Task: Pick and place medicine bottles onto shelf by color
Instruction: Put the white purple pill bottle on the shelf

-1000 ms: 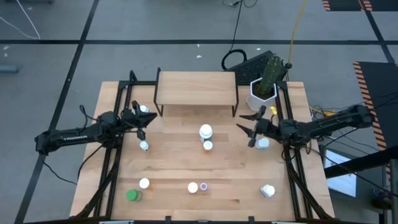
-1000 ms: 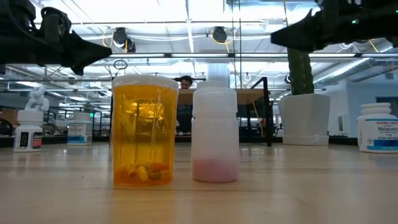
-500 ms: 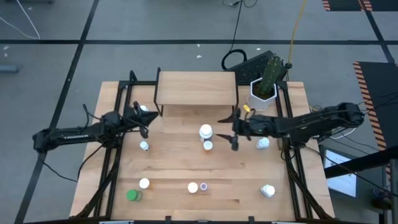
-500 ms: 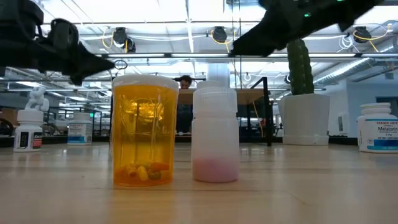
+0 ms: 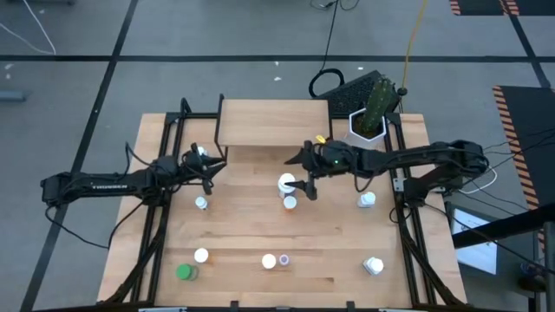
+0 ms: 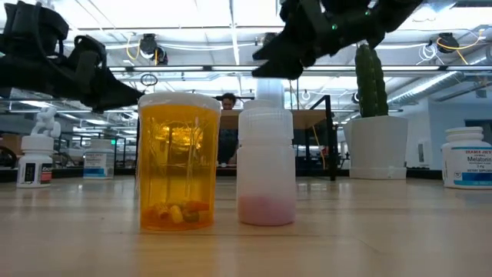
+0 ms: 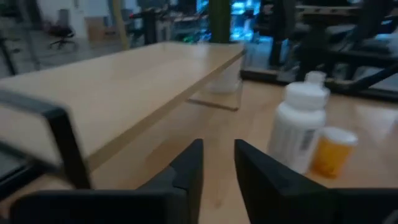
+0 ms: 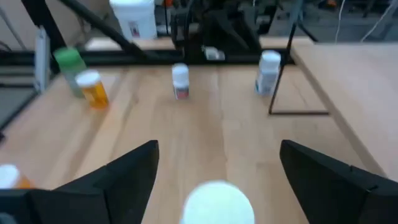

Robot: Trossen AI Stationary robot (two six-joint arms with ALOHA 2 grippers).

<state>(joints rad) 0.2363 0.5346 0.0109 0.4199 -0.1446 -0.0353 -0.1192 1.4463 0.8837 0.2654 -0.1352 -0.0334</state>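
Note:
The shelf [image 5: 274,121] stands at the table's far middle on thin black legs. A white bottle [image 5: 286,183] and a small orange bottle [image 5: 290,203] stand side by side in front of it. My right gripper [image 5: 305,170] is open wide above the white bottle. In the right wrist view its white cap [image 8: 217,202] shows below and between the fingers, which do not touch it. My left gripper [image 5: 208,169] hovers by the shelf's left front leg, open by a narrow gap [image 7: 217,168], beside a white bottle [image 5: 201,152]. It faces the two middle bottles [image 7: 301,124].
More bottles stand about: a small white one [image 5: 201,203], a green one [image 5: 184,272], white-capped ones [image 5: 201,256] [image 5: 269,261], a tiny purple one [image 5: 284,259], and white ones on the right [image 5: 367,200] [image 5: 374,265]. A white pot with a cactus [image 5: 366,128] stands right of the shelf.
My right gripper has swung from beside the white bottle on the right toward the table's left, and now hangs over the middle white bottle, still open. My left gripper has edged a little toward the shelf's left front leg. No bottle has moved.

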